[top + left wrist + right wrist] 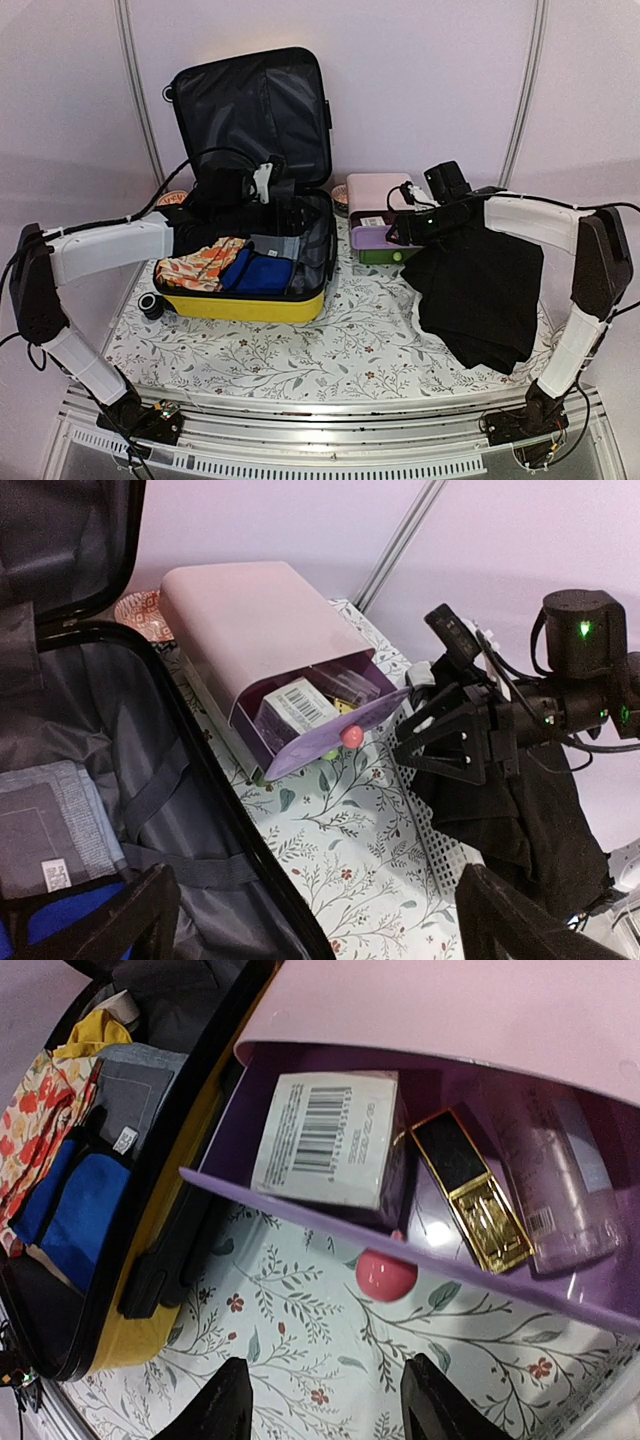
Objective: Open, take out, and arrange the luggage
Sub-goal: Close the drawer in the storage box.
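Observation:
The yellow luggage (245, 305) lies open at the table's left, its black-lined lid (250, 110) standing upright behind. Inside lie an orange floral cloth (200, 265), a blue cloth (260, 272) and a grey folded garment (278, 246); these also show in the right wrist view (75, 1190). My left gripper (292, 205) hovers open and empty over the case's right rim (215, 810). My right gripper (393, 232) is open and empty, just in front of the drawer box's pink knob (385, 1275), not touching it.
The pink-and-green drawer box (375, 200) stands right of the luggage, its purple drawer (420, 1250) pulled out with a barcoded white box (325, 1140), a gold-and-black case (470, 1195) and a bottle. A black cloth (475, 290) drapes over the white mesh basket (440, 825).

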`<state>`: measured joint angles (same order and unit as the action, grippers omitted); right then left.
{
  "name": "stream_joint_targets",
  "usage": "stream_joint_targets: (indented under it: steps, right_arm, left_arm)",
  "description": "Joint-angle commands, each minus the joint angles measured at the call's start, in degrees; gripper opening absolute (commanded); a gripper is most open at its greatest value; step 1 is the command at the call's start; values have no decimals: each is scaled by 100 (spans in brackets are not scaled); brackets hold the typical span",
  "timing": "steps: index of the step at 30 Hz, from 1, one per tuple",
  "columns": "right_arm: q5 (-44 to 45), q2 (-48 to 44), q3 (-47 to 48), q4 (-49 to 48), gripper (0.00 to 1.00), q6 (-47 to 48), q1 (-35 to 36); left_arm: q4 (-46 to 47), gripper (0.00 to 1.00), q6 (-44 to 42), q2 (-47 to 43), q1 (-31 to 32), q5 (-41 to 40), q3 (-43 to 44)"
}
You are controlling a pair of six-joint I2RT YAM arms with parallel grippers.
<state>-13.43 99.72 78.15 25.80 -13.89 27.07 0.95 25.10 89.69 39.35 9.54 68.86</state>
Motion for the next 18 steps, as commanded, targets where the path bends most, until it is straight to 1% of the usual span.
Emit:
stream_joint_targets:
  steps: [1,7,12,18]
  right_arm:
    - [42,423,245,-713,53,-347,70]
    - [181,830,581,-703,53,-429,84]
    - [246,847,569,-1025,53,-455,88]
    - [537,995,877,-996,50,-418,83]
  left_arm:
    - [-147,98,-40,-75,-21,-33,-135]
    - [-130,98,-41,-195,-26,-87,-268]
    - [-130,98,-53,-224,-33,-115,-311]
    - [-113,98,-32,-228,-29,-88,-303]
